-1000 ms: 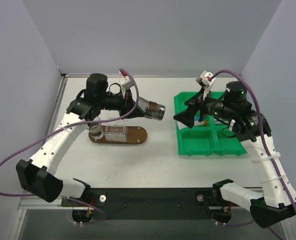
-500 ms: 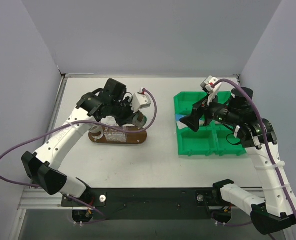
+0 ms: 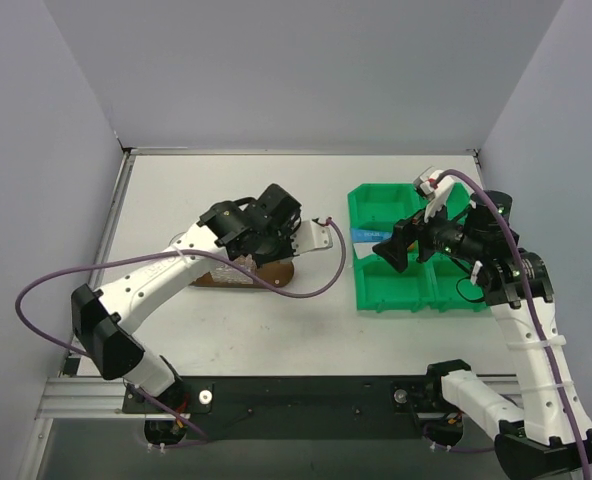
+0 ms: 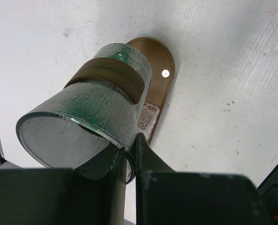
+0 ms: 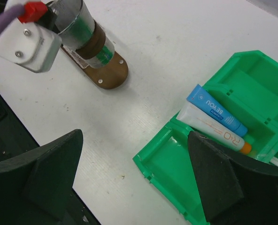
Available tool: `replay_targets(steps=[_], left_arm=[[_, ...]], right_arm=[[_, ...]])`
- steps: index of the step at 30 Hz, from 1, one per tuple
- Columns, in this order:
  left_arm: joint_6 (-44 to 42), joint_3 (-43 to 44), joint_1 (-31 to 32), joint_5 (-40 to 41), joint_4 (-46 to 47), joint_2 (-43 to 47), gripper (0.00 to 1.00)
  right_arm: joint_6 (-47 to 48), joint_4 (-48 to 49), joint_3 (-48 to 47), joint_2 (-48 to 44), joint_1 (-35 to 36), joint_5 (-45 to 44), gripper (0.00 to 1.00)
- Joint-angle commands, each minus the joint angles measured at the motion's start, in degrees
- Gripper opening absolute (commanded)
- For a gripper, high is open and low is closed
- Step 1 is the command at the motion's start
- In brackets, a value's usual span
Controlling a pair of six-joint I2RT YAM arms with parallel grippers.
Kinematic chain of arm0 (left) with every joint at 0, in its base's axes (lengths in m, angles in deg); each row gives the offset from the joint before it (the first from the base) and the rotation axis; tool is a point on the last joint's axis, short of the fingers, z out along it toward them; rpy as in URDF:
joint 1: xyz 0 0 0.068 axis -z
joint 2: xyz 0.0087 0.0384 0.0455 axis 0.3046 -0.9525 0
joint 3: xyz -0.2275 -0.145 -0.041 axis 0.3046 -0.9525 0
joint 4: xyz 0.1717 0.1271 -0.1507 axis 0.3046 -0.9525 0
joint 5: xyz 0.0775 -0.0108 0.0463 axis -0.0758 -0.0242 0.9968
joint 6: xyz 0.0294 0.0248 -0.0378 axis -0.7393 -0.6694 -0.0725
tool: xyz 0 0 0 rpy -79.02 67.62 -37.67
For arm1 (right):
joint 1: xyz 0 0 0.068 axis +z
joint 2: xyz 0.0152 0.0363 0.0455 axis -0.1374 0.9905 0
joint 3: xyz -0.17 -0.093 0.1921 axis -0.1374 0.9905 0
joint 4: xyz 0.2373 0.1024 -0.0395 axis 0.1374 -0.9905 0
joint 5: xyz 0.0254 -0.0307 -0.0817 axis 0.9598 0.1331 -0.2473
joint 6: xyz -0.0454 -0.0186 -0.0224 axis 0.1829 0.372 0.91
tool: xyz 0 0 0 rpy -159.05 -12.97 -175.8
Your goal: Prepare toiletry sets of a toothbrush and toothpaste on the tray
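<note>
1. White, slightly scuffed tabletop (image 3: 226, 190) inside plain grey walls.
2. Left gripper (image 4: 128, 150) is clenched on the rim of a frosted, bumpy clear cup (image 4: 96, 108) with a brown band (image 4: 108, 75), held tilted over the tray (image 4: 158, 91), a smooth dark wooden oval.
3. Right gripper (image 5: 134, 136) is spread wide and holding nothing, hanging near the glossy green plastic bin (image 5: 150, 154).
4. Toothpaste (image 5: 214, 119), two flat tubes, one blue and one white with an orange cap (image 5: 245, 147), lies in the bin, well apart from the tray.
</note>
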Motion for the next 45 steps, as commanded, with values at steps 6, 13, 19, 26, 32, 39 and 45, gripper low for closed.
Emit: replay_targets(steps=[6, 13, 19, 26, 32, 39, 45], left_arm=[[-2.45, -0.15, 2.35, 7.08, 2.75, -4.40, 0.00], [-2.45, -1.90, 2.44, 7.00, 3.36, -6.78, 0.00], [-2.45, -3.66, 2.53, 7.00, 4.24, -8.18, 0.00], [-3.07, -5.51, 2.35, 7.88, 5.82, -9.06, 0.00], [-3.50, -5.60, 2.26, 7.70, 6.44, -9.85, 0.00], [-3.95, -5.60, 2.27, 8.05, 6.79, -10.91, 0.00], [-4.56, -5.69, 1.74, 8.23, 7.32, -11.52, 0.00]], right_arm=[[0.29, 3.19, 3.09, -2.62, -3.60, 1.76, 0.88], [0.72, 3.81, 4.94, -3.24, -3.86, 1.85, 0.88], [0.73, 4.07, 5.21, -2.98, -3.95, 2.02, 0.87], [0.99, 4.07, 5.64, -2.98, -4.04, 2.64, 0.87], [1.08, 4.07, 6.44, -2.98, -4.13, 2.73, 0.87], [1.25, 4.16, 7.05, -3.07, -4.04, 2.82, 0.87], [1.52, 4.16, 7.40, -2.98, -4.13, 2.90, 0.87]])
